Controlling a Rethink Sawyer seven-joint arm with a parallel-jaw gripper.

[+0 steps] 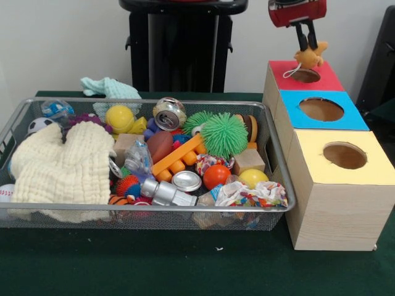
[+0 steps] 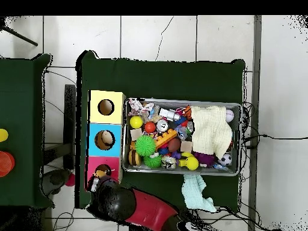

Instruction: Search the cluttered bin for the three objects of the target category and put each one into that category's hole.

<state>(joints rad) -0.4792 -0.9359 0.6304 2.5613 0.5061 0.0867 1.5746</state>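
My gripper (image 1: 309,42) hangs at the top right, shut on a small yellow-orange plush toy (image 1: 310,57). The toy dangles just above the round hole with the red surround (image 1: 307,76) at the far end of the pale wooden box (image 1: 339,209). Its white cord loop (image 1: 289,73) hangs over the red top. In the overhead view the gripper (image 2: 98,180) sits over the red hole (image 2: 103,171). The wire mesh bin (image 1: 154,208) stands left of the box, full of clutter. A small orange thing with black stripes (image 1: 117,200) lies at its front edge.
The box also has a blue-surrounded hole (image 1: 321,109) and a yellow-surrounded hole (image 1: 344,155). The bin holds a cream cloth (image 1: 58,163), a green spiky ball (image 1: 223,134), cans (image 1: 170,114) and smooth balls (image 1: 253,177). A mint cloth (image 1: 108,87) lies behind the bin.
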